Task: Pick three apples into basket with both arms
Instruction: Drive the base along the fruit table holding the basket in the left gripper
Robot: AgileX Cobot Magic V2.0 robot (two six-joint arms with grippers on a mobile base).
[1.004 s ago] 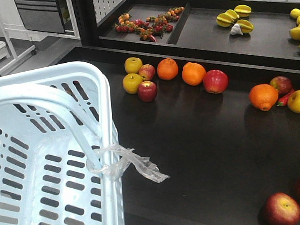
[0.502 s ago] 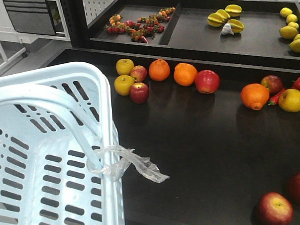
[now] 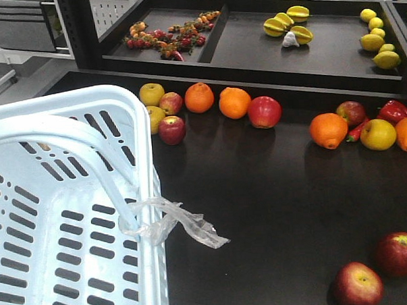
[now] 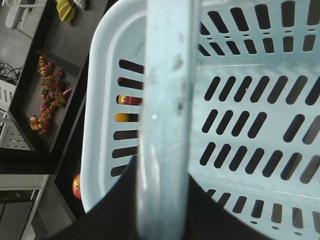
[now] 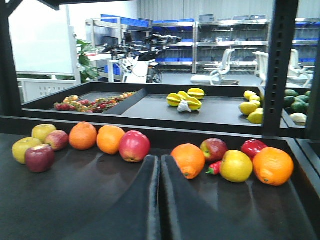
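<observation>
Left gripper: the left gripper [image 4: 162, 212] sits at the hoop handle [image 4: 165, 100] of the basket. Its dark fingers [image 4: 112, 215] press on the bar from both sides, clamped on it.
Right gripper: the right gripper [image 5: 160, 159] hangs low over the dark counter [image 5: 75, 200]. Its fingers [image 5: 142, 205] are together, with only a thin seam between them and nothing held, and they point toward the fruit row.
Basket: the pale blue slotted basket [image 3: 144, 148] fills the left front of the front view. A clear film [image 3: 183, 224] tied at the foot of the handle drapes over the right rim.
Apples: one dark red apple [image 3: 171, 129] lies on the counter near the basket's far right corner, just beside a yellow apple [image 3: 155, 118]. A second apple [image 3: 358, 285] and a third apple [image 3: 399, 253], both dark red, lie side by side at the counter's near right, well apart from the basket.
Fruit row: two oranges [image 3: 199, 97] and a bright red apple [image 3: 264, 112] sit in a line along the back edge. Farther right lie another orange [image 3: 327, 130] and a red pepper [image 3: 393, 110].
Back trays: starfruit [image 3: 286, 24] and lemons [image 3: 374, 40].
</observation>
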